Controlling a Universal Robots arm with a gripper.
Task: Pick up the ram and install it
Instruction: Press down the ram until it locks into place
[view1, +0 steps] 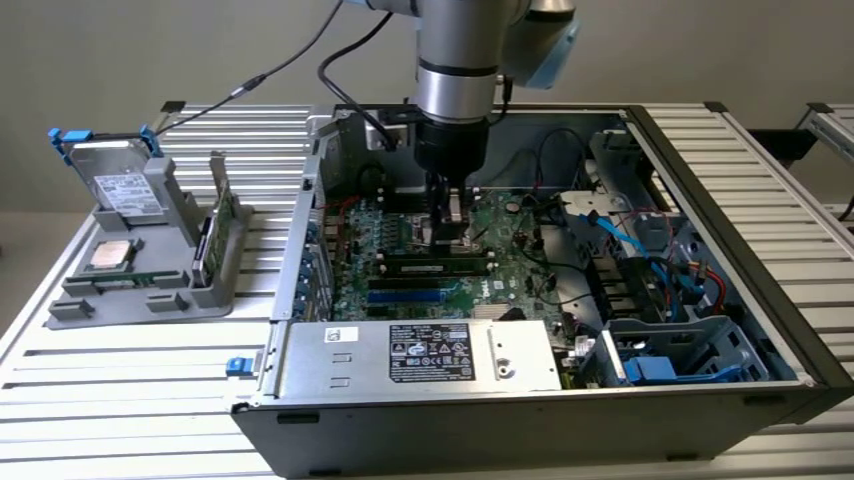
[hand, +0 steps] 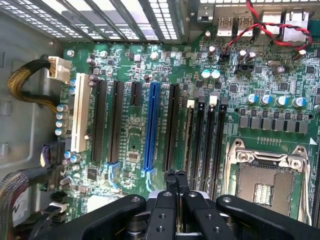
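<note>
My gripper (view1: 451, 238) hangs inside the open computer case over the green motherboard (view1: 387, 232), its fingers pressed together with nothing between them. Just in front of it, a green ram stick (view1: 434, 266) with dark chips sits in a black slot. A second green stick (view1: 210, 240) stands on edge in the grey holder at the exterior view's left. In the wrist view my shut gripper (hand: 176, 175) hovers at one end of the long black memory slots (hand: 207, 140). A thin strip (hand: 190, 135) in the slot beside them looks like the seated stick seen edge-on.
The case walls (view1: 747, 230) ring the board. The silver power supply (view1: 427, 355) sits in front and blue and red cables (view1: 654, 260) run at the exterior view's right. The empty processor socket (hand: 265, 185) lies beside the memory slots. The holder also carries a silver chip (view1: 110, 256) and a drive (view1: 120, 185).
</note>
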